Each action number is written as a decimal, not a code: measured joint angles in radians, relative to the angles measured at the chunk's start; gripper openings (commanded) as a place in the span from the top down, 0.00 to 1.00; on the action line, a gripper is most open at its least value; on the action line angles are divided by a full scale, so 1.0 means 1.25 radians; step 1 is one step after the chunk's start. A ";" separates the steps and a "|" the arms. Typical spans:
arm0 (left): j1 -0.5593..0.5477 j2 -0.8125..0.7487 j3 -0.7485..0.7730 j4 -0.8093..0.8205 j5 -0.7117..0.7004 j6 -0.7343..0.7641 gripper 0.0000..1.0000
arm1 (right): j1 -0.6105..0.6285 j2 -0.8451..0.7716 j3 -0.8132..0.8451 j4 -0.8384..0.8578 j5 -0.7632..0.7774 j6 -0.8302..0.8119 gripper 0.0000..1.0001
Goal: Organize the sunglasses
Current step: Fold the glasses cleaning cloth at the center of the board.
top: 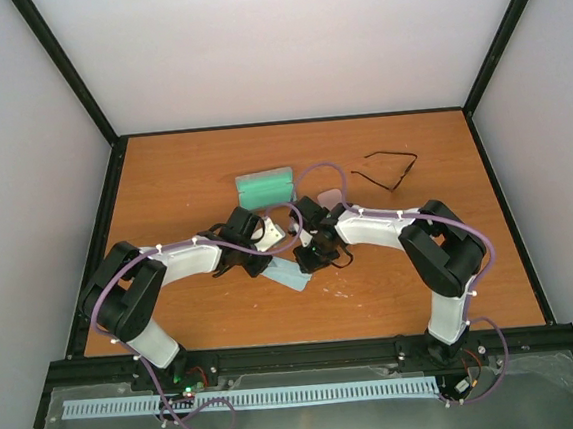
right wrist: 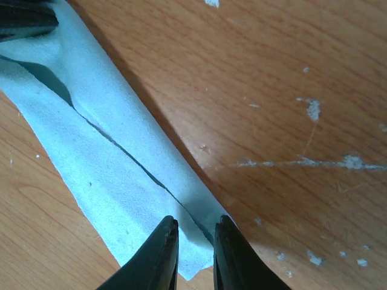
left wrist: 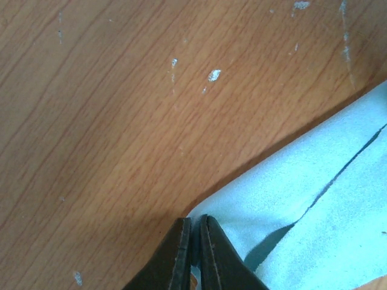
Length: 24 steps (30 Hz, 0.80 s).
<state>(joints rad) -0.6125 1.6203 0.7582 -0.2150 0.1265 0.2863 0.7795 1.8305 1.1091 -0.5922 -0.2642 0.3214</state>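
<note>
The sunglasses [top: 387, 169], thin and black with arms unfolded, lie on the table at the back right, away from both grippers. A folded light-blue cloth [top: 293, 275] lies at the table's middle between the two grippers. My left gripper [left wrist: 195, 228] is shut on one corner of the cloth [left wrist: 314, 199]. My right gripper [right wrist: 195, 241] is open by a narrow gap, its fingers astride the fold line at the cloth's other end [right wrist: 109, 169]. The left gripper's fingers [right wrist: 24, 18] show in the top left corner of the right wrist view.
A green-grey oblong case [top: 266, 187] lies behind the grippers at the middle back. A pale pink object [top: 330, 198] is partly hidden behind the right wrist. The orange wooden table [top: 183, 173] has black rails along its edges.
</note>
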 measured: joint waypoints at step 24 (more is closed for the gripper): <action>0.000 0.000 0.000 0.001 -0.003 -0.001 0.91 | 0.006 -0.050 -0.019 0.031 -0.065 -0.010 0.97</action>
<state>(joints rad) -0.6128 1.6203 0.7582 -0.2142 0.1230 0.2855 0.7876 1.7683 1.0851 -0.5529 -0.3454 0.3088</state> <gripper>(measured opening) 0.089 0.031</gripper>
